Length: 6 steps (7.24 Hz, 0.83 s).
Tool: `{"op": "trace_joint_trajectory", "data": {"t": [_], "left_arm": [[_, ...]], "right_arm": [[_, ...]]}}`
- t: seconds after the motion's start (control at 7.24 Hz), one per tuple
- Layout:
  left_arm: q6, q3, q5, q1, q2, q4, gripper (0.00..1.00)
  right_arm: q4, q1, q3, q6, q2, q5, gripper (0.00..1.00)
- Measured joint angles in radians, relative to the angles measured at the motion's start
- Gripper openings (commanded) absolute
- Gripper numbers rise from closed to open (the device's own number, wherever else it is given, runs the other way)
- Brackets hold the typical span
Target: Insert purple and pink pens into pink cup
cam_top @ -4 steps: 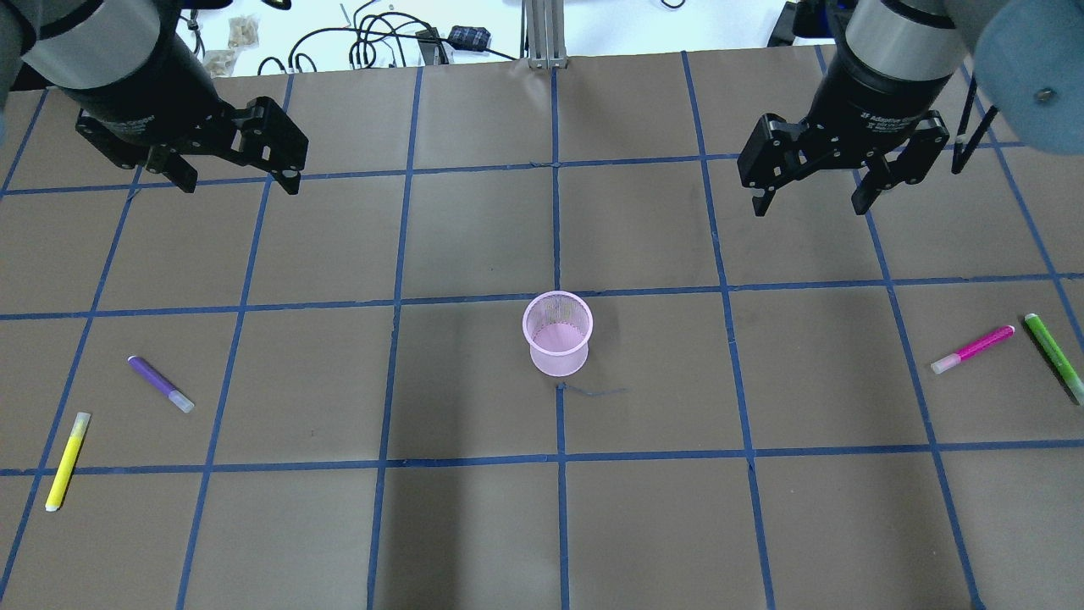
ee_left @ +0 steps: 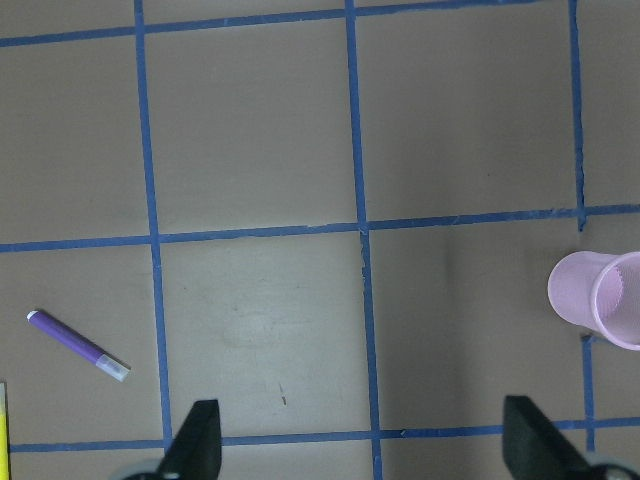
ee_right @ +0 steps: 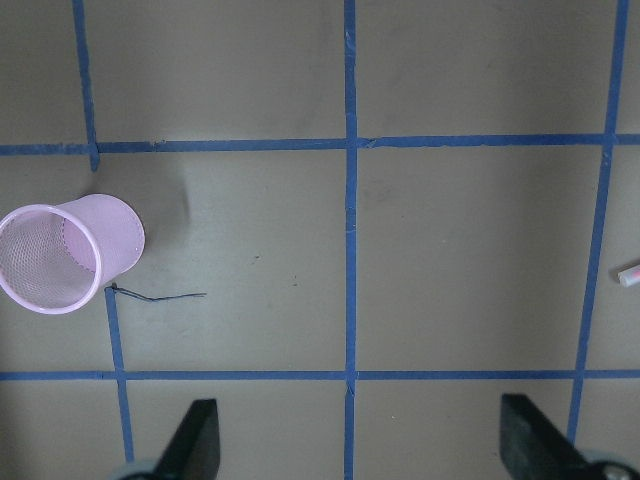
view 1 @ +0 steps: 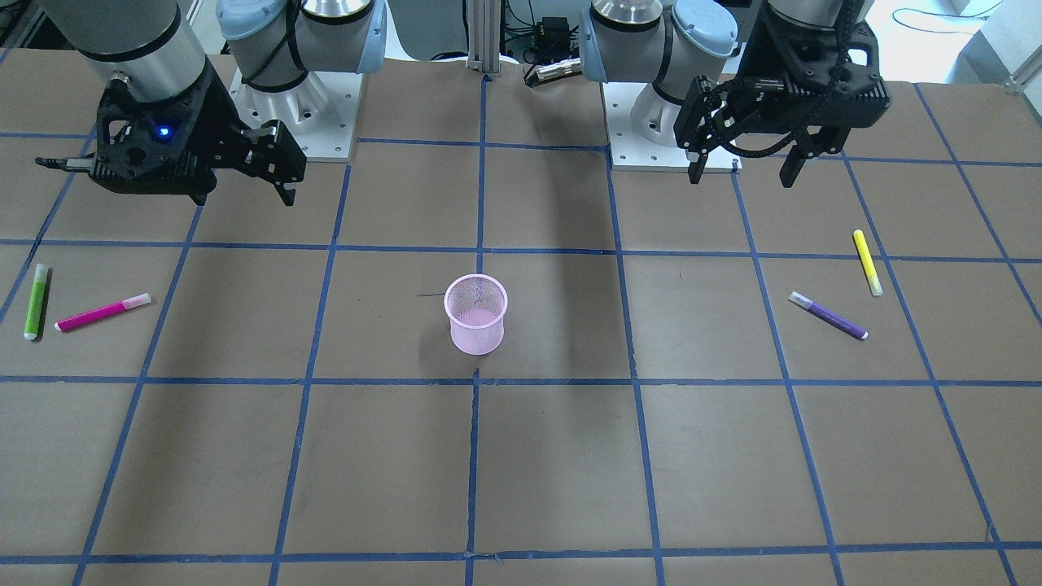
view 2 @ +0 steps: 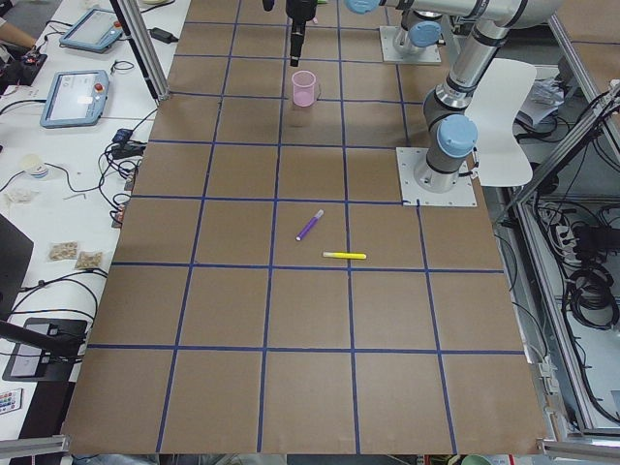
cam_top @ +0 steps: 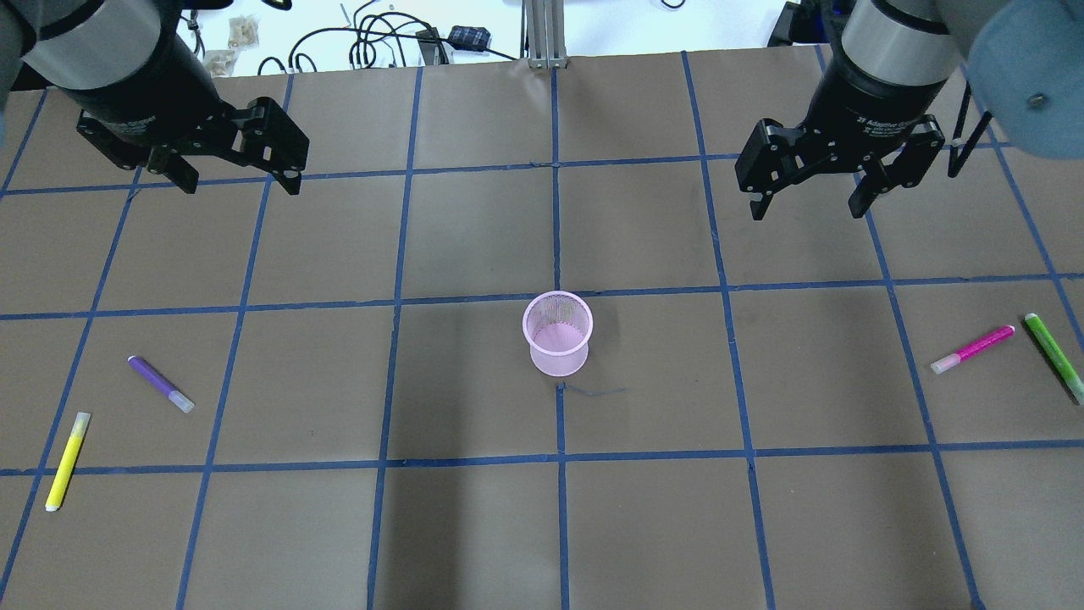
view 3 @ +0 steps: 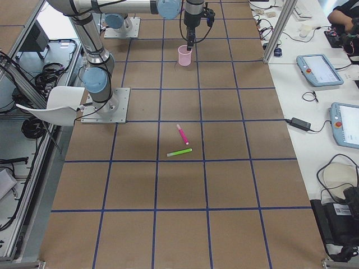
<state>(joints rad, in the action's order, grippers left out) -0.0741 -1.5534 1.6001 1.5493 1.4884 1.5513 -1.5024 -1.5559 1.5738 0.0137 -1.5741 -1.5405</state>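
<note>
The pink mesh cup (cam_top: 556,332) stands upright at the table's middle, also in the front view (view 1: 476,313). The purple pen (cam_top: 160,384) lies flat on the left side, seen in the left wrist view (ee_left: 78,345). The pink pen (cam_top: 972,349) lies flat on the right side; only its tip (ee_right: 628,275) shows in the right wrist view. My left gripper (cam_top: 240,182) is open and empty, high above the far left of the table. My right gripper (cam_top: 807,207) is open and empty, high above the far right.
A yellow pen (cam_top: 66,462) lies near the purple pen. A green pen (cam_top: 1054,357) lies beside the pink pen at the right edge. Cables (cam_top: 381,38) lie beyond the table's far edge. The brown table (cam_top: 474,525) carries a blue tape grid.
My right gripper has shifted very slightly to the left. The left gripper, the pens and the cup have not moved.
</note>
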Motion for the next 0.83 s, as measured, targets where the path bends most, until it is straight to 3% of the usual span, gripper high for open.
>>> {"op": "trace_joint_trajectory", "data": {"t": [0.55,0.83], "left_arm": [[0.008,0.008,-0.035,-0.011,-0.001,0.076,1.0],[0.021,0.002,-0.04,-0.074,0.0,0.101,1.0]], "right_arm": [[-0.001,-0.002,0.003,0.004,0.0,0.01,1.0],[-0.004,-0.002,0.002,0.007,0.0,0.011,1.0]]}}
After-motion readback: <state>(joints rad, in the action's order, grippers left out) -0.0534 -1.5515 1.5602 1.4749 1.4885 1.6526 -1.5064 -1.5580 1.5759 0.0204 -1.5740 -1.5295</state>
